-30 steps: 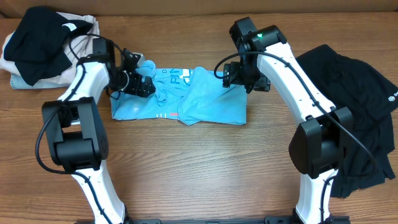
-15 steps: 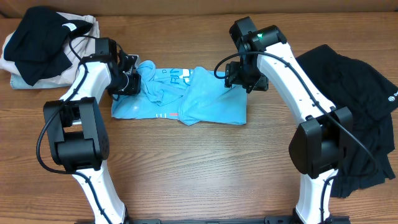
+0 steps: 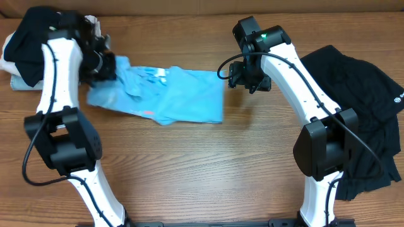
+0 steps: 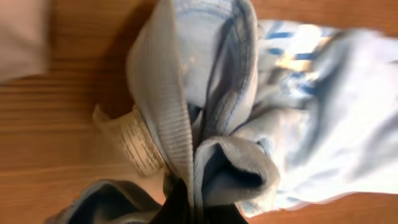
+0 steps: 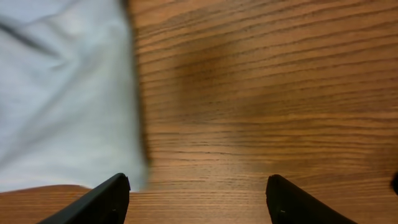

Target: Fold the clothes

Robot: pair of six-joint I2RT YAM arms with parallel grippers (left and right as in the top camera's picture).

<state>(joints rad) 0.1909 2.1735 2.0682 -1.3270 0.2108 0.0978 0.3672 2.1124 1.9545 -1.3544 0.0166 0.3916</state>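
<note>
1. L gripper [image 3: 103, 62]: pinched tight on a gathered wad of the light-blue T-shirt [image 3: 165, 96]. Wrist view shows the ribbed collar band and folds converging on the jaws; fingertips themselves buried in cloth.
2. Why held so (my guess): a grip at the collar end lets me drag and stretch the shirt flat before any fold.
3. L arm pose: reaching far back-left, forearm near upright, wrist close to the pile of dark and pale garments [image 3: 35, 44] at the table's [image 3: 189, 164] far-left corner.
4. T-shirt location: mid-table, left of centre. Left end bunched at my grip, body trailing right, creased, lettering partly visible.
5. R gripper [image 3: 249, 81]: fingers spread, nothing between them. Wrist view shows bare wood below, shirt edge just beside one finger, not touching as far as I can tell.
6. R arm pose: elbow high, wrist pointing down, hovering just right of the shirt's free end.
7. Black shirt [image 3: 360, 113]: heaped at the right edge, unfolded, well apart from both grippers.
</note>
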